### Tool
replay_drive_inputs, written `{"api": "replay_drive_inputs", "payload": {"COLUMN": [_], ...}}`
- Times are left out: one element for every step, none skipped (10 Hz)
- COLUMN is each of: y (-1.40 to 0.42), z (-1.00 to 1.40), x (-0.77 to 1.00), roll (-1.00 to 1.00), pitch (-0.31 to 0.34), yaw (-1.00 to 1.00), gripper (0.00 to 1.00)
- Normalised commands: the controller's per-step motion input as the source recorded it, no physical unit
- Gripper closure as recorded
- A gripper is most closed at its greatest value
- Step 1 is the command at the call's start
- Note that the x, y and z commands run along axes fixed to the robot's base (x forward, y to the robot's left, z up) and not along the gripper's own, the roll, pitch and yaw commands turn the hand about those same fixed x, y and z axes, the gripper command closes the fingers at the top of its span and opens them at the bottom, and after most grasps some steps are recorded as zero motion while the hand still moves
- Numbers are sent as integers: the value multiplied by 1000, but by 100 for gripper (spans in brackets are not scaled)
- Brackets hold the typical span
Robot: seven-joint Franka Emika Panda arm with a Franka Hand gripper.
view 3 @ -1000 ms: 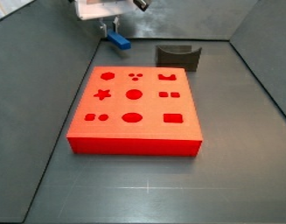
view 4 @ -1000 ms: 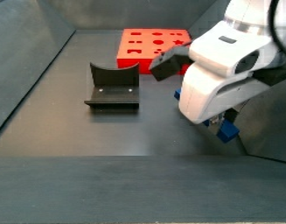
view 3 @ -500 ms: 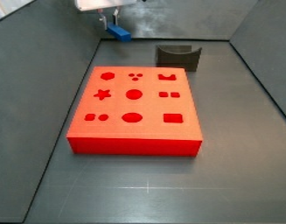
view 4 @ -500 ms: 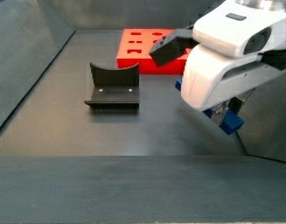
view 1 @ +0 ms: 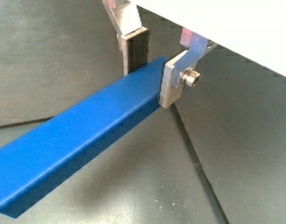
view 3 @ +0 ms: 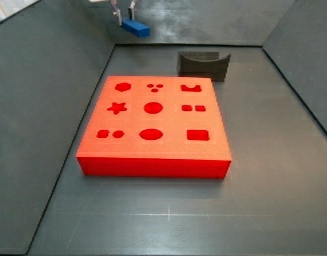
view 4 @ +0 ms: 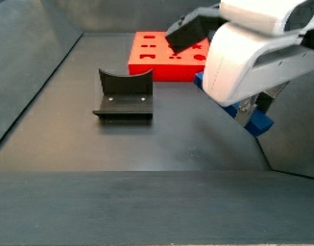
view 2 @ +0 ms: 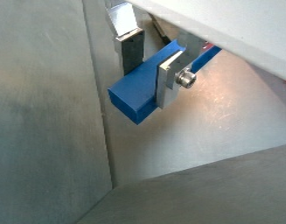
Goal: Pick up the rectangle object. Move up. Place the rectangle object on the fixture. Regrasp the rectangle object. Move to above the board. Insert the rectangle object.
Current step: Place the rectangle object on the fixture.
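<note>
Two gripper (view 1: 158, 58) fingers clamp rectangle object (view 1: 80, 146) aloft.

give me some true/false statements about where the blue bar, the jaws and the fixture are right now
1. The small solid blue rectangular bar is clamped between the jaws of the gripper. True.
2. The bar rests in the notch of the dark grey fixture. False: the fixture is empty and the bar hangs in the air.
3. The large bright red board with cut-out holes lies flat on the floor. True.
4. The gripper is directly above the board. False: it is off beyond the board's far edge.
</note>
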Motion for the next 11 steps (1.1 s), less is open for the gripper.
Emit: {"api": "replay_drive_inputs", "payload": {"y": [-13,-18,-18,-16,-12,-10,-8,-4,-2,2,-3], "z": [1000,1000,1000,1000,975,917,793,662,558,487,338], "x": [-31,-32,-35,-38,-38,-36,-30,-20,-18,-16,-16], "roll": [112,120,121,119,109,106,100,98,91,92,86], "pitch": [113,117,117,114,106,104,102,101,104,103,99], "yaw": [12,22,27,28,23,24,21,23,22,20,22], "gripper": [100,100,100,100,100,100,100,100,100,100,100]}}
